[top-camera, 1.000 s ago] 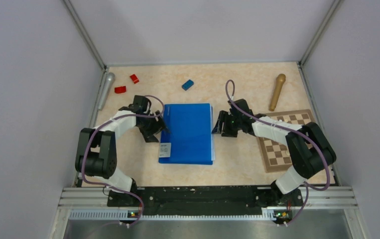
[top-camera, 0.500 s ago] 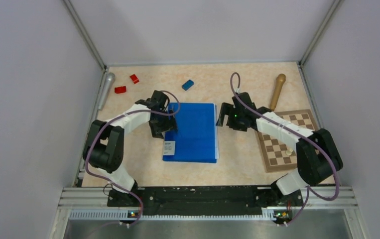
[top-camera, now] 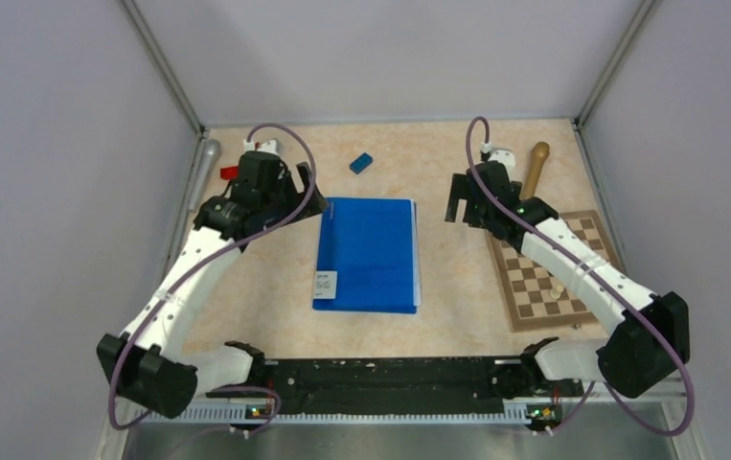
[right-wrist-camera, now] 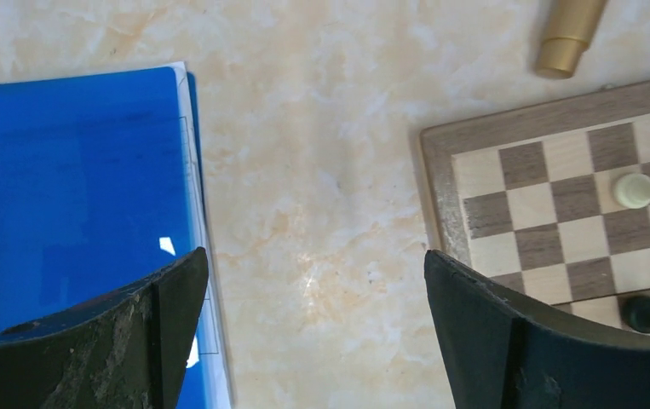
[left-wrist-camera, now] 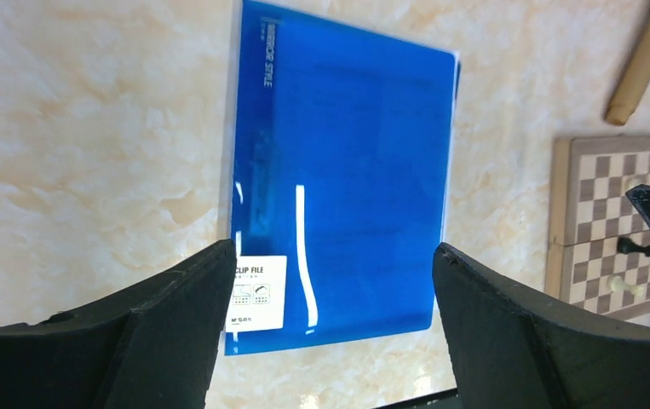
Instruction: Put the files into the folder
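The bright-blue folder (top-camera: pixel 369 251) lies shut and flat on the table's middle, its white label (top-camera: pixel 325 284) at the near left corner. The files show only as thin white sheet edges (top-camera: pixel 416 259) sticking out along the folder's right side, also in the right wrist view (right-wrist-camera: pixel 206 281). My left gripper (top-camera: pixel 309 198) is open and empty, raised beyond the folder's far left corner; its view looks down on the folder (left-wrist-camera: pixel 347 170). My right gripper (top-camera: pixel 454 199) is open and empty, raised to the right of the folder's far right corner, over bare table (right-wrist-camera: pixel 315 260).
A chessboard (top-camera: pixel 534 287) with a few pieces lies at the right. A gold microphone (top-camera: pixel 535 169) lies behind it. A small blue block (top-camera: pixel 361 163), a red block (top-camera: pixel 230 173) and a silver microphone (top-camera: pixel 205 163) lie at the back. Enclosure walls stand on both sides.
Both grippers have risen and drawn back from the folder's sides toward the far end. The folder slid slightly right earlier and now lies still.
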You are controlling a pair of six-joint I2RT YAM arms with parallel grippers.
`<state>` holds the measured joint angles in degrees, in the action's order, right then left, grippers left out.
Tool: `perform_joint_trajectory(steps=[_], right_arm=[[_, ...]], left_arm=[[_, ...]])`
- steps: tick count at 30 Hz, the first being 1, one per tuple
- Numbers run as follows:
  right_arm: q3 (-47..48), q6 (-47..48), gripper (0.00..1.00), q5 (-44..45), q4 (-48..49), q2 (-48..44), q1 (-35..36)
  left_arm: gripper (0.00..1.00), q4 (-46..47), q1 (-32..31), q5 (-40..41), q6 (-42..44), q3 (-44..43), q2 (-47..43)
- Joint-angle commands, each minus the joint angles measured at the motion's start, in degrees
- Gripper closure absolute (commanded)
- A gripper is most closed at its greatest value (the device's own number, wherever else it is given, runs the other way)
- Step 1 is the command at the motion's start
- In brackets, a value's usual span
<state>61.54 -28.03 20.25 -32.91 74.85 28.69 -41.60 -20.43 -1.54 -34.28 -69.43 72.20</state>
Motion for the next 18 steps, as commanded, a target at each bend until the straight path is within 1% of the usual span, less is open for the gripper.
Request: perform_joint_trajectory(steps=[1, 3, 6, 10, 14, 18], right_arm=[[1.29, 2.71, 0.05, 6.75, 0.36, -5.07, -0.29], [-0.02, 2.93, 0.05, 6.94, 1.98, -6.7, -0.24], [-1.89, 2.9, 0.05, 6.68, 3.71, -8.46, -0.25], [-3.13, 2.08, 0.05, 6.66, 4.47, -9.02, -0.23], [-3.31, 1.88, 0.04, 6.7, 5.23, -9.03, -0.25], [-3.21, 1.76, 0.05, 6.85, 5.74, -9.17, -0.25]], left_arm=[[0.1, 1.19, 0.04, 7.5, 2.16, -0.8, -7.99], [0.09, 2.12, 0.04, 11.25, 2.2, 1.19, -12.6], [0.08, 2.51, 0.08, 15.62, 1.86, 4.77, -17.22], [0.07, 2.67, 0.03, 18.2, 0.82, 8.56, -21.63], [0.07, 2.97, 0.09, 20.27, 0.11, 10.8, -24.22], [0.09, 3.21, 0.1, 21.6, 0.44, 11.22, -24.6]])
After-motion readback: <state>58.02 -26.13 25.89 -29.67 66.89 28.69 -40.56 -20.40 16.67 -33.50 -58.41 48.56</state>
